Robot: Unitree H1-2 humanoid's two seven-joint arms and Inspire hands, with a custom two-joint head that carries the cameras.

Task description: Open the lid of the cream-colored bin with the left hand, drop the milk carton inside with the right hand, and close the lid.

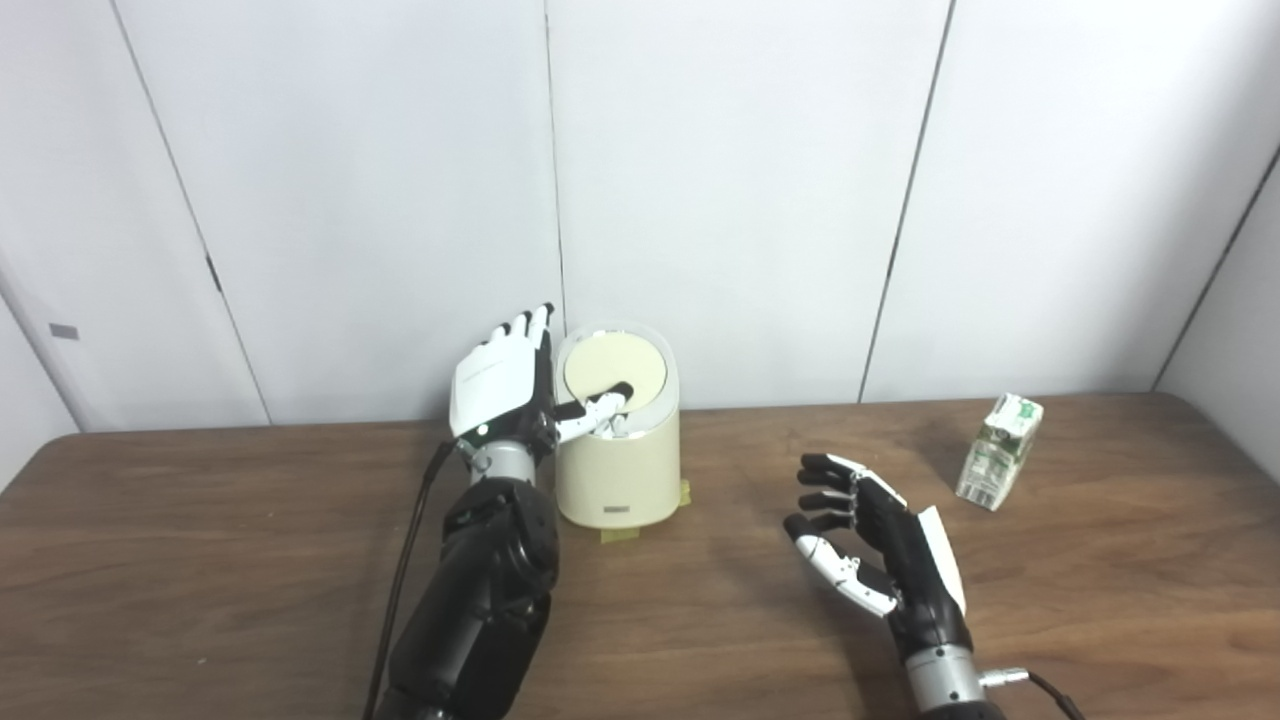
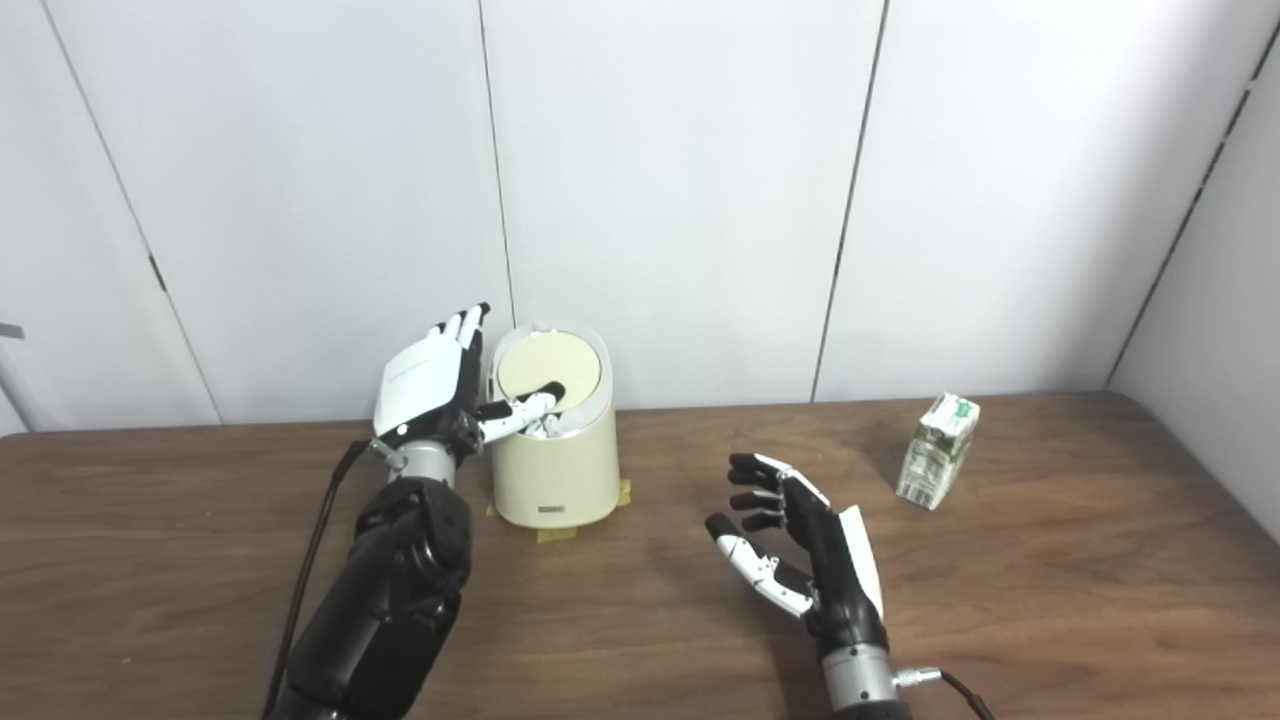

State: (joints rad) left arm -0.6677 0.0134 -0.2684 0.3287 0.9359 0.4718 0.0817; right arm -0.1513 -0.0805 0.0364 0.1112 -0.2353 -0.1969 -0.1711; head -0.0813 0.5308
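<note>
We see the bin standing near the far edge of the table, at about 11 o'clock from the centre, with small yellow tape pieces at its base, probably to mark its place. Our left hand stands beside the bin at its 9 o'clock side, fingers straight and spread upward, holding nothing; only the thumb reaches sideways onto the lid. We judge the thumb is placed there to press or tip the lid, so the opening step is in hand. The lid looks tilted toward us, but we cannot say if it is already open or how it is hinged. Our right hand hovers over the table at about 5 o'clock from the bin, fingers apart and a little curled, empty, palm turned left; it seems to wait. The carton stands well apart at 3 o'clock, leaning slightly, untouched. Its print is too blurred to read, and both forearms are cut off at the bottom edge.
</note>
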